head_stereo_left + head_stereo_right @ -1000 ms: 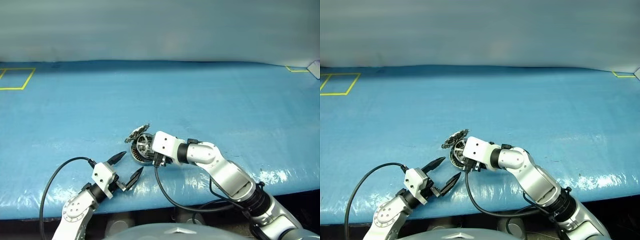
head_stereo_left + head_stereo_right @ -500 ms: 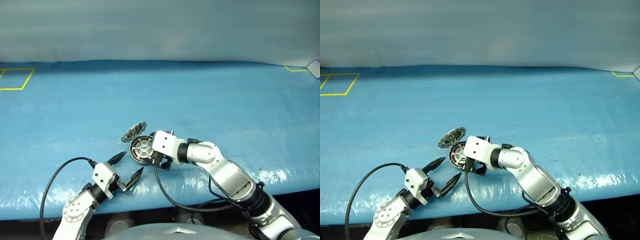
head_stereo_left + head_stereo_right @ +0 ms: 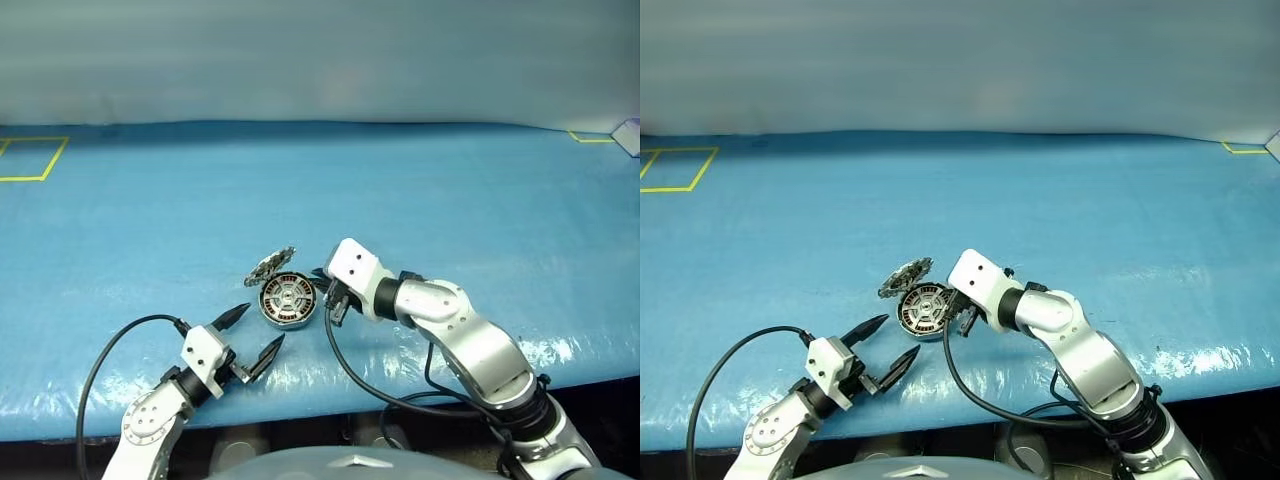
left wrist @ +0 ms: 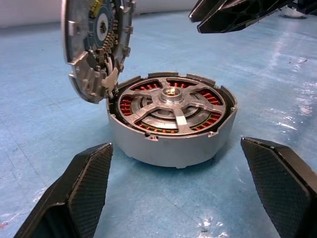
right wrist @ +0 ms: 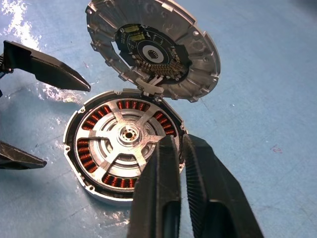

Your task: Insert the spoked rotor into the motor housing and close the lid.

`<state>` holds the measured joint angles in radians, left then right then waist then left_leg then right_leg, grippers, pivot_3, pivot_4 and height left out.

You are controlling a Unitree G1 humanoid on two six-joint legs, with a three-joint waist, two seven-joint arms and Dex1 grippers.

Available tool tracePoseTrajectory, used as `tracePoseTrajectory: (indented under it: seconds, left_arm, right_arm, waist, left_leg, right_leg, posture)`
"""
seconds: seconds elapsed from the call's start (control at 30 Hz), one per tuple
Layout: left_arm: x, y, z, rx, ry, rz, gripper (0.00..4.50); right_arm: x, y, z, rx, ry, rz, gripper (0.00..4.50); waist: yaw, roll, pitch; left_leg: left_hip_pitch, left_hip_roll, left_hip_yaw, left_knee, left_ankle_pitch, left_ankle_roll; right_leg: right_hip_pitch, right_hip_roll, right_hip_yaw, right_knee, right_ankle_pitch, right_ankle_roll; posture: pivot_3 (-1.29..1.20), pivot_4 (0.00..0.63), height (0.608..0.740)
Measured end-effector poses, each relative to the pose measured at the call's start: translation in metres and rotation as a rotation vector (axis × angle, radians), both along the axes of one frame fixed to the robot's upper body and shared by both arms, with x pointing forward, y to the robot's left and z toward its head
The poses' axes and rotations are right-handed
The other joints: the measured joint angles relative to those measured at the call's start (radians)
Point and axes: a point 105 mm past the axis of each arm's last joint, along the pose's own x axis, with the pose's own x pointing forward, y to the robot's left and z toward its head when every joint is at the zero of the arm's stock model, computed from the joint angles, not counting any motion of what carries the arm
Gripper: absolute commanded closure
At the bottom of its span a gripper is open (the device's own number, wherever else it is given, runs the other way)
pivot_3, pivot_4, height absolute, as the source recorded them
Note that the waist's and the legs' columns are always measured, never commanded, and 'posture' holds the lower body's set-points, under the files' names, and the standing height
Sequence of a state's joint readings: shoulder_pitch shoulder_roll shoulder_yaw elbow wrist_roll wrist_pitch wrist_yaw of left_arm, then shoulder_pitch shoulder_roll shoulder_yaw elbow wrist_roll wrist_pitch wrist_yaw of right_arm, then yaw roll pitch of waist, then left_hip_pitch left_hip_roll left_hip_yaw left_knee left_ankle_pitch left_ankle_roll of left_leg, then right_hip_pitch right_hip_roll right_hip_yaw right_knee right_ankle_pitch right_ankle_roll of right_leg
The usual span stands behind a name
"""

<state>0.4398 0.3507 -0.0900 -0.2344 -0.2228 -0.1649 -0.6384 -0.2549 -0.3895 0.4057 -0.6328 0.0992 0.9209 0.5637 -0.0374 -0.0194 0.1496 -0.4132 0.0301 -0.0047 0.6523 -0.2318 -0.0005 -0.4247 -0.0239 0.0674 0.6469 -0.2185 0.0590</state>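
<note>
Left gripper (image 3: 246, 338) sits low on the blue surface (image 3: 450, 200), fingers (image 4: 84, 191) spread wide and empty, pointing at the motor housing (image 3: 287, 301) just ahead of it. The housing rests flat on the surface with the spoked rotor (image 4: 171, 101) seated inside, silver spokes over copper windings. The lid (image 5: 153, 47) stands raised, joined at the housing's far-left rim. Right gripper (image 3: 325, 293) hovers just beside the housing's right edge, fingers (image 5: 161, 198) pressed together, gripping nothing.

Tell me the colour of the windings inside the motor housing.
Copper-brown to orange-red, ringed around the silver hub of the motor housing; the right wrist view shows it best.
</note>
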Motion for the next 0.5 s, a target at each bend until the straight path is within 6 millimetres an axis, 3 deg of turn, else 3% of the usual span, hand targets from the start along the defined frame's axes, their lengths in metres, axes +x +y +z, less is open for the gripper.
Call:
tracePoseTrajectory:
  seconds: [0.27,0.4,0.5]
  left_arm:
    - [-0.001,0.002,-0.001,0.001,0.005,0.002,0.0]
    - [-0.002,0.002,-0.001,-0.007,0.01,0.006,0.0]
    - [-0.002,0.003,-0.002,-0.006,0.015,0.007,0.0]
  right_arm:
    - [0.001,0.026,-0.014,0.106,0.058,-0.033,4.48]
    - [0.001,0.031,-0.021,0.115,0.067,-0.04,4.48]
    - [-0.002,0.031,-0.037,0.093,0.114,-0.043,4.48]
  waist:
    - [0.0,0.0,0.0]
    - [0.0,0.0,0.0]
    - [0.0,0.0,0.0]
  left_leg:
    - [0.0,0.0,0.0,0.0,0.0,0.0]
    - [0.0,0.0,0.0,0.0,0.0,0.0]
    - [0.0,0.0,0.0,0.0,0.0,0.0]
  right_leg:
    - [0.0,0.0,0.0,0.0,0.0,0.0]
    - [0.0,0.0,0.0,0.0,0.0,0.0]
    - [0.0,0.0,0.0,0.0,0.0,0.0]
  posture:
    - [0.0,0.15,0.74]
    - [0.0,0.15,0.74]
    - [0.0,0.15,0.74]
